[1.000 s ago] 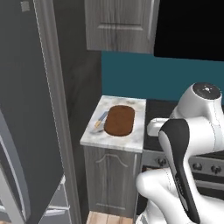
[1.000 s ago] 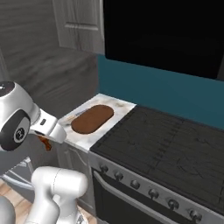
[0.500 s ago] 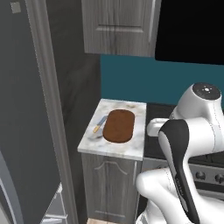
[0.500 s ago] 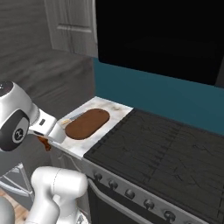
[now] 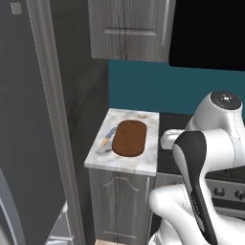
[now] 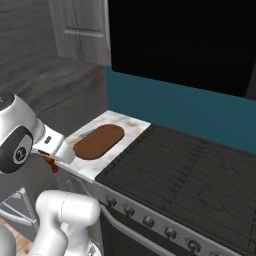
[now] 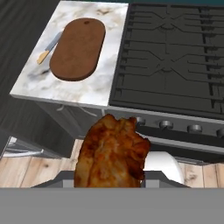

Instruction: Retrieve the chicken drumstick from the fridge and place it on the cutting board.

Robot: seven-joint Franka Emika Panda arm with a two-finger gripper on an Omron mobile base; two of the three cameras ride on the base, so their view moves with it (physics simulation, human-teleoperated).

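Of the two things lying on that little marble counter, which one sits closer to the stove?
The dark-brown cutting board. It lies toward the stove side, while the small knife lies along the board's far side, near the counter's outer edge.

A: The cutting board point(image 7: 78, 48) looks like matt dark wood, and the counter point(image 7: 109, 83) under it is glossy veined marble.

B: Yep. Chicken drumstick point(image 7: 112, 154) has a rough, shiny roasted skin; cabinets point(image 5: 127, 27) are grey wood-grain, stove point(image 6: 190, 175) matt black.

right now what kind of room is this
A home kitchen, rendered: a black stove with knobs, a marble counter holding a cutting board, and grey wood-grain cabinets above.
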